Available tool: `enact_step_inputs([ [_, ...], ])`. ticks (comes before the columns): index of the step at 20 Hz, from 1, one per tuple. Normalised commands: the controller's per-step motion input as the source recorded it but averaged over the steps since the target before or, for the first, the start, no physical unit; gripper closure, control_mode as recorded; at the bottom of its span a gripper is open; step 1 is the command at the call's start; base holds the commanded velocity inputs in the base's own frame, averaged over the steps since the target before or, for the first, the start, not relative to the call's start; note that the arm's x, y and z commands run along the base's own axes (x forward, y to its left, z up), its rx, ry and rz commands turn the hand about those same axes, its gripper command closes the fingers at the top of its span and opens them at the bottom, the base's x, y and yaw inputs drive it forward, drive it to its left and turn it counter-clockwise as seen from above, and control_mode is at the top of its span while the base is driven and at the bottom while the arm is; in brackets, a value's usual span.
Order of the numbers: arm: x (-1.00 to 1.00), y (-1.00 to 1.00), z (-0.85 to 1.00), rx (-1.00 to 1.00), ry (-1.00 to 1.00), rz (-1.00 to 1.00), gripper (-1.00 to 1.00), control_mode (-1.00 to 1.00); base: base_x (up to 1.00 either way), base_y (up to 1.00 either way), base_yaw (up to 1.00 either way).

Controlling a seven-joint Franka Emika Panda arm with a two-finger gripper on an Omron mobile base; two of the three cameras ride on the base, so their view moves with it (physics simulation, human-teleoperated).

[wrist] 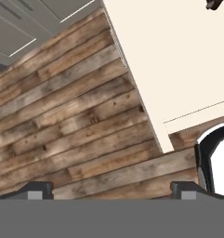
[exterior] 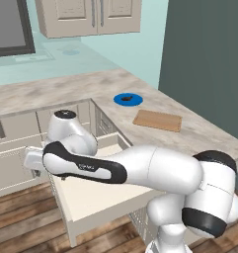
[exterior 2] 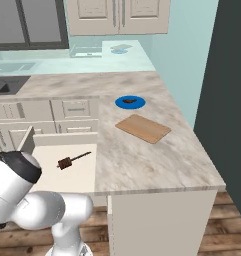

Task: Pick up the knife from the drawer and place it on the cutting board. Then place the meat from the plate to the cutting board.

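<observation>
Arm: white Panda elbow bulks closest to the base cameras, forearm reaching out over the open drawer [exterior 2: 67,172].
Drawer: pulled fully out below the countertop [exterior 2: 152,165], pale floor bare apart from the knife.
Countertop: cutting board [exterior 2: 143,128] near its right edge; blue plate [exterior 2: 130,102] just behind the board, meat [exterior 2: 130,101] on it.
Claw: gripper [wrist: 111,188] with fingers spread wide, nothing between them, hanging off the drawer's front corner above the wood floor [wrist: 62,116].
Knife: knife [exterior 2: 72,160] flat near the drawer's middle; dark handle toward the drawer front, blade toward the counter-side wall, long axis diagonal.
Key relation: in the hand view the knife's handle [wrist: 214,3] peeks at the top right corner, so it lies ahead of the claw and to one side; likely a reach inward over the drawer, then a wrist turn across the handle.
</observation>
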Motion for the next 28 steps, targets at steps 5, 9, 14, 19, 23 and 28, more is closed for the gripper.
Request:
enact_step_inputs([
  [5,0.0,-0.15,0.0,-0.17,0.01,-0.03,-1.0,-1.0,0.0,0.0,0.0],
  [9,0.0,-0.61,0.0,-0.18,0.0,0.0,-1.0,-1.0,0.0,0.0,0.0],
  [14,0.0,-0.91,0.0,-0.13,0.0,0.0,-1.0,-1.0,0.0,0.0,0.0],
  [19,0.0,-0.98,0.0,-0.02,-0.11,-0.01,-1.0,-1.0,0.0,0.0,0.0],
  [23,0.01,-0.84,0.0,0.07,-0.24,0.0,-1.0,-1.0,0.0,0.0,0.0],
  [28,0.14,-0.39,0.0,0.1,-0.09,0.0,-1.0,-1.0,0.0,0.0,0.0],
])
